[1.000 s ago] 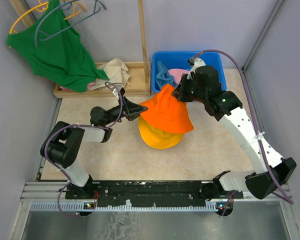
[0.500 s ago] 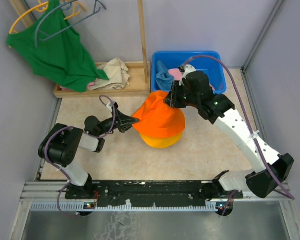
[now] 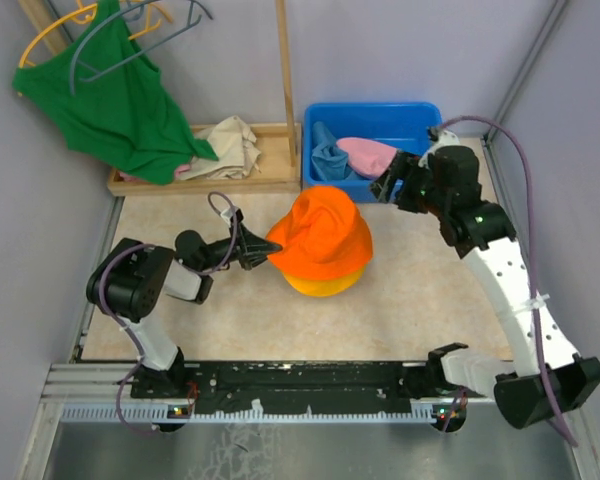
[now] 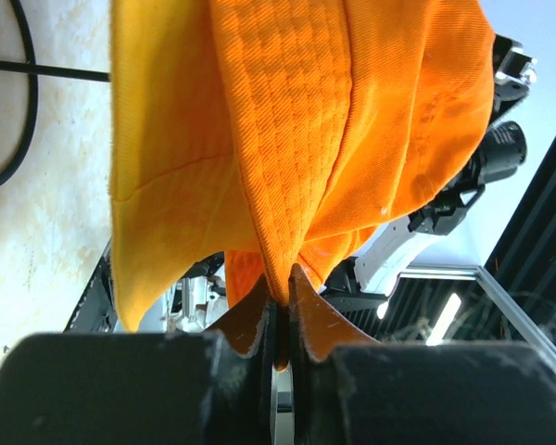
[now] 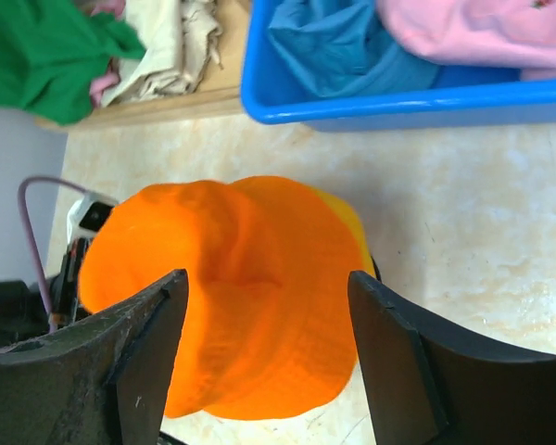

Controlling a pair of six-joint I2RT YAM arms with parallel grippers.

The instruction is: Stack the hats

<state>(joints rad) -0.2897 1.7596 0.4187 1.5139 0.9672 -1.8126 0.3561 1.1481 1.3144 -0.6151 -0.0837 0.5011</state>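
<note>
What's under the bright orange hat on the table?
The yellow-orange hat lies under the bright orange hat; only its near edge shows. Its crown is covered.

Left arm [image 3: 140,290]: black joint housings, pale grey link. Right arm [image 3: 505,265]: white links, black joints, small green light [image 3: 477,217]. Purple cable [image 3: 472,119] runs along each arm. Fingers [image 5: 398,362]: matte black, wedge-shaped. Bases sit on black rail [image 3: 300,378].

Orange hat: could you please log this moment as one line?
orange hat on yellow hat | left gripper shut on orange hat | right gripper open, clear
</note>
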